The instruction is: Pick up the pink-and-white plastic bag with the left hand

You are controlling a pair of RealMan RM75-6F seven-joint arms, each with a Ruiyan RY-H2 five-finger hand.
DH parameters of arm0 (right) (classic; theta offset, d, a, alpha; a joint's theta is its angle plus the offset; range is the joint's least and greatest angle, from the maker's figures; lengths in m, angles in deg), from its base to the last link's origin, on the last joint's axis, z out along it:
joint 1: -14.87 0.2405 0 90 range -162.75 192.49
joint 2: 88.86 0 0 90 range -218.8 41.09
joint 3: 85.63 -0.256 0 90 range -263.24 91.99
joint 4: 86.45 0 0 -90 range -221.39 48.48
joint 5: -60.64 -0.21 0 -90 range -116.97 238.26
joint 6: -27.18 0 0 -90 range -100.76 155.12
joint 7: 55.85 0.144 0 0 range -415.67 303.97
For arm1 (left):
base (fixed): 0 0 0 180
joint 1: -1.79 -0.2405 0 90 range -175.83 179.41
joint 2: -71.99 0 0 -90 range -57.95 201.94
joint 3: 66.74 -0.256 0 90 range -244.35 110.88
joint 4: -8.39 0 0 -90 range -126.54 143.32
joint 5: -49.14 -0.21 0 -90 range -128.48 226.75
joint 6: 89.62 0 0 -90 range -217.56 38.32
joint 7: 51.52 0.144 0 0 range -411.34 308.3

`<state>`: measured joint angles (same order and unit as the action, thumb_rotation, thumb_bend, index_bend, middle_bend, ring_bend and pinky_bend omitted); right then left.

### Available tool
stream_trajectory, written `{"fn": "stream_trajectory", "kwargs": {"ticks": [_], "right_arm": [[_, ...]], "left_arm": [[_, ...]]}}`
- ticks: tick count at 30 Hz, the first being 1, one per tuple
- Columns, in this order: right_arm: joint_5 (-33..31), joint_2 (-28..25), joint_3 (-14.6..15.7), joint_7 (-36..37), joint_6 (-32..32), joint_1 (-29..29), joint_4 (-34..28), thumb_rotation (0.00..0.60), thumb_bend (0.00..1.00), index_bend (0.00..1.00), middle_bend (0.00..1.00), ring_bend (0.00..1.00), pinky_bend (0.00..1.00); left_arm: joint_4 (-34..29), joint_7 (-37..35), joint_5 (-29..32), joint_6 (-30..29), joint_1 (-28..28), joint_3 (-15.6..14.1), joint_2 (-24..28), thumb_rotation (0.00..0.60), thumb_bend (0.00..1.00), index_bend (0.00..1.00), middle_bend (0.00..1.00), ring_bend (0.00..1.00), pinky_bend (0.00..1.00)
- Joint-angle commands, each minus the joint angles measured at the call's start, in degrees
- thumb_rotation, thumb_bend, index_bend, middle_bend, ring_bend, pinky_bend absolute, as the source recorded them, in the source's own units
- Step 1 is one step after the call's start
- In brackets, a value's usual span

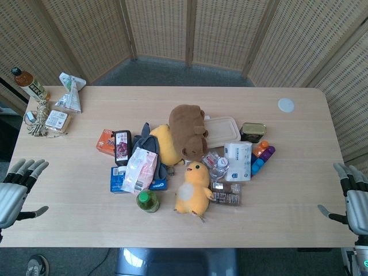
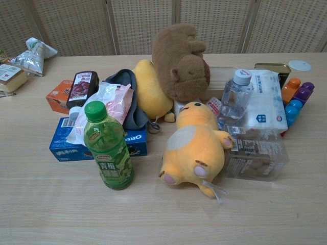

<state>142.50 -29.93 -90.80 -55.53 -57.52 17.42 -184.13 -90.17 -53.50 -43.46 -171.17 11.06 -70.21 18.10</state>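
The pink-and-white plastic bag [image 1: 140, 169] [image 2: 110, 104] lies in the left part of the pile, draped over a blue Oreo box [image 1: 118, 179] [image 2: 71, 143] and against a grey cloth [image 2: 127, 94]. A green tea bottle [image 1: 148, 200] [image 2: 108, 148] stands just in front of it. My left hand [image 1: 17, 190] hovers at the table's left edge, far from the bag, fingers spread and holding nothing. My right hand [image 1: 352, 198] is at the right edge, also open and empty. The chest view shows neither hand.
Around the bag sit a yellow chick toy [image 1: 192, 190], a brown plush [image 1: 188, 131], a dark drink pouch [image 1: 122, 146], an orange box [image 1: 105, 141], a water bottle [image 2: 236, 97], tissues [image 1: 238, 161] and a clear snack box [image 2: 255, 153]. Snacks and a tea bottle [image 1: 29, 84] occupy the far left.
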Motion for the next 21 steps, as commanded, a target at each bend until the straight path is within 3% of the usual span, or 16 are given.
{"fn": "stream_trajectory", "kwargs": {"ticks": [1, 10, 18, 21], "right_arm": [[0.1, 0.0, 0.0, -0.1, 0.0, 0.0, 0.0, 0.6, 0.0, 0.0, 0.0, 0.0, 0.0], [-0.2, -0.1, -0.1, 0.2, 0.0, 0.0, 0.0, 0.6, 0.0, 0.0, 0.0, 0.0, 0.0], [-0.7, 0.4, -0.4, -0.2, 0.6, 0.4, 0.4, 0.6, 0.0, 0.0, 0.0, 0.0, 0.0], [-1.0, 0.4, -0.5, -0.1, 0.7, 0.4, 0.5, 0.6, 0.0, 0.0, 0.0, 0.0, 0.0]], "left_arm": [[0.4, -0.3, -0.2, 0.3, 0.0, -0.1, 0.1, 0.6, 0.07, 0.0, 0.0, 0.0, 0.0], [5.0, -1.6, -3.1, 5.7, 3.3, -0.8, -0.4, 0.6, 0.07, 0.0, 0.0, 0.0, 0.0], [10.0, 7.0, -11.3, 13.8, 15.4, 3.2, -3.4, 0.6, 0.07, 0.0, 0.0, 0.0, 0.0], [11.9, 6.6, -15.6, 18.3, 20.8, 3.0, -5.3, 0.6, 0.07, 0.0, 0.0, 0.0, 0.0]]}}
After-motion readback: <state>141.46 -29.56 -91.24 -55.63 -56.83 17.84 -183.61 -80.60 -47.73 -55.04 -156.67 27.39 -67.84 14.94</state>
